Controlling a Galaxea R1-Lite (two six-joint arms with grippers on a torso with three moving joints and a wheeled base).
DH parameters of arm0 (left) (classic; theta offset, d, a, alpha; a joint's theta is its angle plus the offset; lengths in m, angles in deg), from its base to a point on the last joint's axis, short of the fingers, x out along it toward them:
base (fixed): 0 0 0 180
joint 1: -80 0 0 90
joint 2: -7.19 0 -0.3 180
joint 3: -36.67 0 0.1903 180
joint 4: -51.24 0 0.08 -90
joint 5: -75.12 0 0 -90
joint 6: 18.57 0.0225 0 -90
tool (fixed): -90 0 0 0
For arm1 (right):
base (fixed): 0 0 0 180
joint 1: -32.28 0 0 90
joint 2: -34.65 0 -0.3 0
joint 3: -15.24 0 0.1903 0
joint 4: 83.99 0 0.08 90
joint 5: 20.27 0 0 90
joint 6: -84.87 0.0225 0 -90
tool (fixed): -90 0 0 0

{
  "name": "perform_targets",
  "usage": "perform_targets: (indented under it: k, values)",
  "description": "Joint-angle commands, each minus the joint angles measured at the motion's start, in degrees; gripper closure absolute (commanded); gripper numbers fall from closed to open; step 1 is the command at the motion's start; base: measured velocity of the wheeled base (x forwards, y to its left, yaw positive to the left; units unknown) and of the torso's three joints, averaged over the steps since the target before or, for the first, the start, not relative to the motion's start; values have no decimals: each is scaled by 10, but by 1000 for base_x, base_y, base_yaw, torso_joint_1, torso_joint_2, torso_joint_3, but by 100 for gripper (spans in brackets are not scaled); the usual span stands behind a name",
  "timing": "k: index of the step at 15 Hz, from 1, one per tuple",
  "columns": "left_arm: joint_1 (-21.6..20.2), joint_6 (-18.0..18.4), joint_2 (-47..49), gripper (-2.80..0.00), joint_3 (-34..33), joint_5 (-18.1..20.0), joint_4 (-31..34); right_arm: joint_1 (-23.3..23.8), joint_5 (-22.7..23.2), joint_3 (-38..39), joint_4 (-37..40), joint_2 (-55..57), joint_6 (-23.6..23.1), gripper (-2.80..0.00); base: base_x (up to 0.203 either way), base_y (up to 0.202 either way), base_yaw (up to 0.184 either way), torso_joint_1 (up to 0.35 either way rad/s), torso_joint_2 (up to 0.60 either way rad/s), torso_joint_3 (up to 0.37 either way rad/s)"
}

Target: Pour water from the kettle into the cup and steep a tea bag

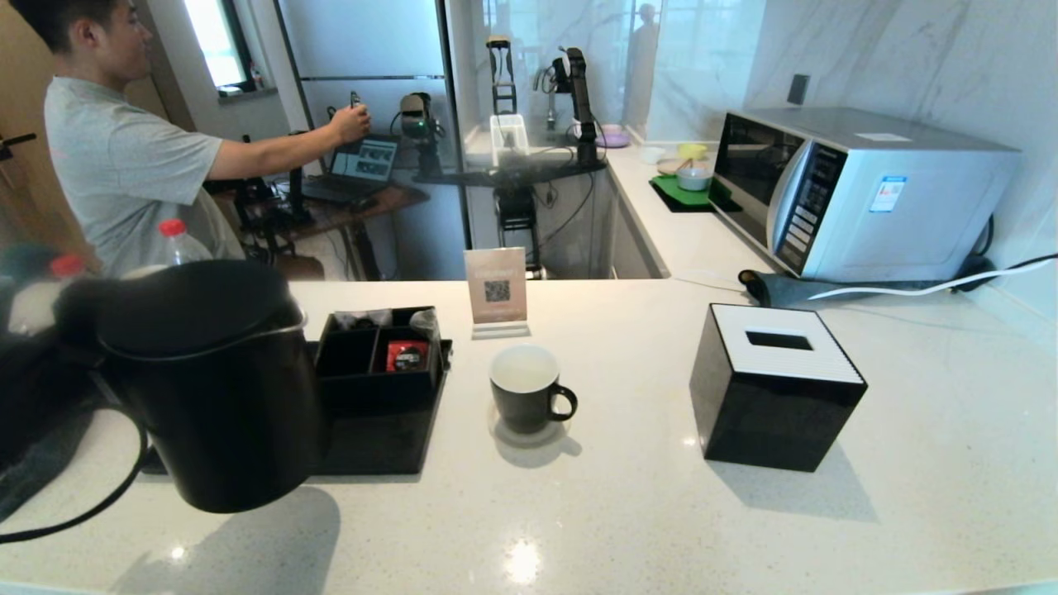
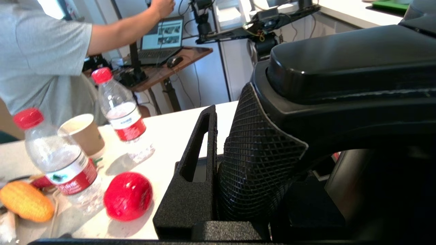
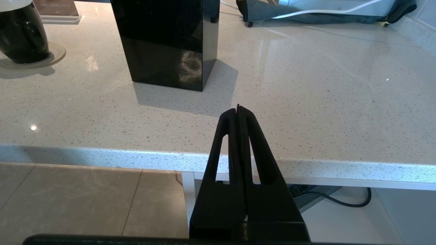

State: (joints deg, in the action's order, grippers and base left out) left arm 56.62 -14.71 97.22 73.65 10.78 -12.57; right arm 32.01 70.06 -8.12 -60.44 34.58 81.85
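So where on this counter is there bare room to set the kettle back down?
The near edge of the counter is bare, in front of the cup and the tissue box. The gap between those two is also free. Beside the kettle it is crowded: the organizer box sits right there, bottles and fruit behind.

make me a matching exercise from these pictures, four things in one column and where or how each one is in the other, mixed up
Things:
1. kettle
2. cup
3. tissue box
4. right gripper

Places or states:
A. shut, parked off the counter's front edge
B. held by its handle in the left gripper, clear of the counter
C. stands on a coaster, handle toward the tissue box
D. black with a white slotted top, on the robot's right of the cup

Pairs: 1-B, 2-C, 3-D, 4-A
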Motion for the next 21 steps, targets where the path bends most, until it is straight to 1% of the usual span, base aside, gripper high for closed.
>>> perform_targets:
  k: [1, 3, 5, 7, 9, 12, 13, 15, 17, 21]
  values:
    - [39, 19, -6, 0, 2, -28, -6, 0, 1, 0, 0, 1, -1, 0, 0, 0, 0, 0, 0, 0]
    - [75, 36, -12, 0, 2, -55, 14, -1, 0, 0, 0, 1, -1, 0, 0, 0, 0, 0, 0, 0]
    - [114, 62, -15, 0, 3, -90, 34, 0, 0, 0, 0, 1, -1, 0, 0, 0, 0, 0, 0, 0]
    - [153, 87, -12, 0, 6, -141, 49, 0, 0, 0, 0, 1, -1, 0, 0, 0, 0, 0, 0, 0]
    - [193, 93, -6, 0, 11, -182, 59, 0, 0, 0, 0, 1, -1, 0, 0, 0, 0, 0, 0, 0]
    - [258, 113, -1, 0, 21, -260, 77, 0, 0, 0, 0, 1, -1, 0, 0, 0, 0, 0, 0, 0]
    - [280, 115, -1, 0, 32, -284, 89, 0, 0, 0, 0, 1, -1, 0, 0, 0, 0, 0, 0, 0]
    - [321, 117, -2, 0, 63, -335, 131, 0, 0, 0, 0, 1, -1, 0, 0, 0, 0, 0, 0, 0]
    - [348, 128, -4, 0, 94, -374, 166, -1, 0, 0, 0, 1, -1, 0, 0, 0, 0, 0, 0, 0]
    - [384, 132, -5, 0, 116, -427, 206, 0, 0, -1, 0, 1, -1, 0, 0, 0, 0, 0, 0, 0]
